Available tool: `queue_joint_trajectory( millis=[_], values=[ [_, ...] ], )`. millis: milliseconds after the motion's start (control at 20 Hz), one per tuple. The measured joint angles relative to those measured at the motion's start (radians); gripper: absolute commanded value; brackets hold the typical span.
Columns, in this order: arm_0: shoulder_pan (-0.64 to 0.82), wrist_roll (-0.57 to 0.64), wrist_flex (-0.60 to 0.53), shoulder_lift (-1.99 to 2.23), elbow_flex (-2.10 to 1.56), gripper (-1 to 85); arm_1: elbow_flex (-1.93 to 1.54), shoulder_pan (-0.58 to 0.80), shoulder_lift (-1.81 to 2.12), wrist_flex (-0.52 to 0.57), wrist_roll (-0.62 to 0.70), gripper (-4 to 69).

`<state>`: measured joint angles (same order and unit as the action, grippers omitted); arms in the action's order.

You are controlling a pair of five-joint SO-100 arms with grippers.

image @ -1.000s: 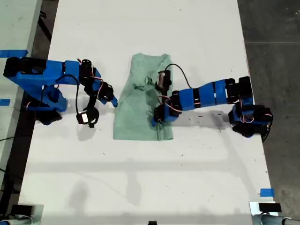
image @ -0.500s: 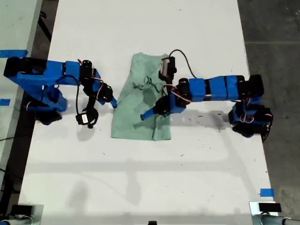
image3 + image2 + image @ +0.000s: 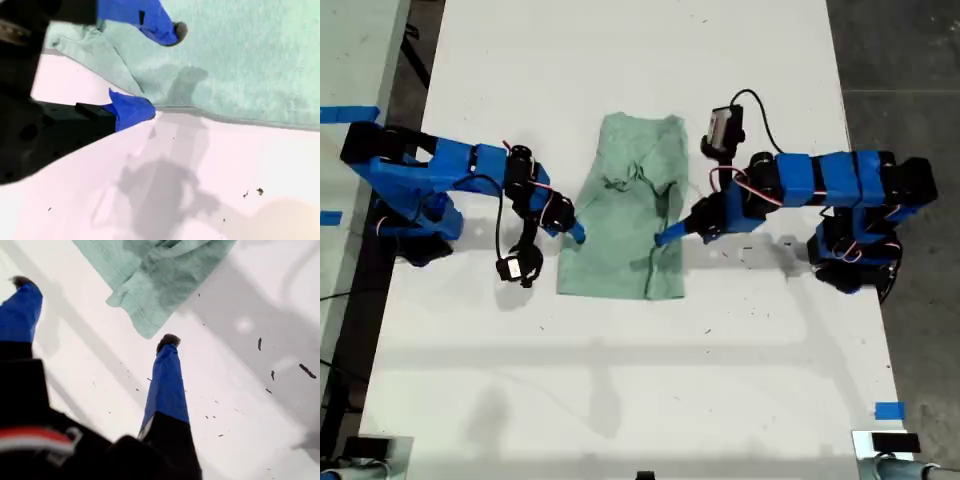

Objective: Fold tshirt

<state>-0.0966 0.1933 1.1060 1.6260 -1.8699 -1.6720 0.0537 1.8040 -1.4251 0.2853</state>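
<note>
My first gripper agape, empty, beside tshirt

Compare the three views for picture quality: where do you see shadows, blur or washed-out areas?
Exterior view: sharp and evenly lit, with soft arm shadows on the white table. First wrist view: the tshirt is fairly crisp, the near gripper body is blurred and the table is bright. Second wrist view: soft focus throughout, with a grey shadow on the table.
</note>
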Motion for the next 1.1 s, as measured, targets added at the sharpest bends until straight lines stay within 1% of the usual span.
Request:
queue_joint_trajectory(
  millis=[150,200,300,400,550,700,900,1000,1100],
  values=[
    [0.002,-0.023,-0.083,-0.132,0.000,20.4,-0.031,0.000,0.014,0.017,-0.012,39.6],
    [0.002,-0.035,-0.101,-0.167,0.000,18.1,-0.037,0.000,0.014,0.020,-0.017,39.6],
    [-0.002,-0.054,-0.135,-0.212,-0.008,0.1,-0.049,-0.006,0.014,0.031,-0.021,39.6],
    [0.008,-0.071,-0.170,-0.224,-0.017,0.0,-0.067,-0.006,0.014,0.044,-0.023,39.6],
    [0.009,-0.084,-0.181,-0.232,-0.015,0.0,-0.080,-0.006,0.014,0.063,-0.025,39.4],
    [0.009,-0.092,-0.126,-0.232,0.038,0.0,-0.083,-0.006,0.014,0.072,-0.025,39.2],
    [0.009,-0.092,0.080,-0.210,0.193,0.0,-0.100,-0.006,0.017,0.072,-0.025,39.0],
    [0.009,-0.080,0.110,-0.209,0.276,0.0,-0.121,-0.006,0.049,0.072,-0.025,38.7],
    [0.009,-0.028,0.104,-0.224,0.387,0.0,-0.158,-0.006,0.097,0.074,-0.026,38.4]
  ],
)
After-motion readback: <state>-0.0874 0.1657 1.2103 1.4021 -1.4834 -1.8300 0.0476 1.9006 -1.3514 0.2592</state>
